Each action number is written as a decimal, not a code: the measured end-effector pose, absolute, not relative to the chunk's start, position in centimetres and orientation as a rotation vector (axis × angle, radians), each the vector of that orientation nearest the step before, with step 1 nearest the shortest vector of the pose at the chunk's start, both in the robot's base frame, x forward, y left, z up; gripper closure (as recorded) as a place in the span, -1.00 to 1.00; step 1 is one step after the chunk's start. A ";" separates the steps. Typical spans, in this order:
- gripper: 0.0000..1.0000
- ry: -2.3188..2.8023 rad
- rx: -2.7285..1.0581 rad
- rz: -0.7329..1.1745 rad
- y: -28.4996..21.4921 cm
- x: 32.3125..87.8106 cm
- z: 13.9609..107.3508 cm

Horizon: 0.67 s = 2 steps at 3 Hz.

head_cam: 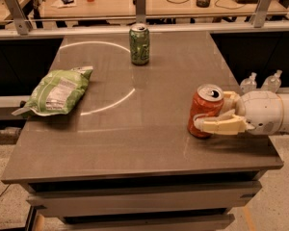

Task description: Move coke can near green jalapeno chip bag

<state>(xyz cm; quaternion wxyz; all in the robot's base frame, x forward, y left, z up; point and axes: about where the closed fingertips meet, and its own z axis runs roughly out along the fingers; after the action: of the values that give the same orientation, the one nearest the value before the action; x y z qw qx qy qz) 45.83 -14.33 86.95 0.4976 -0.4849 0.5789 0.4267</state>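
The grasping step is judged to be in hand. The gripper (216, 122), reaching in over the counter's (149, 143) right edge, is closed around the coke can (203, 105), with one finger laid across its front. The can stands near that edge, and it seems not yet to be lifted. Next, the can is to be carried across to the chip bag (58, 91), which lies by the left edge, and set down just beside it without being pressed into it. The green can (139, 44) near the far edge is left well clear of that path. No writing can be read: white lettering on the coke can, a white label panel on the bag.
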 end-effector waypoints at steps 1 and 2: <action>0.73 1.396 -1.140 0.962 -14.7 46.5 88.4; 1.00 1.431 -1.054 0.814 -15.7 48.7 90.2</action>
<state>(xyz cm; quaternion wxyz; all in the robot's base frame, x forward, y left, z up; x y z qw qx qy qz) 48.65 -15.66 90.19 0.5592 -0.4470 0.6070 0.3451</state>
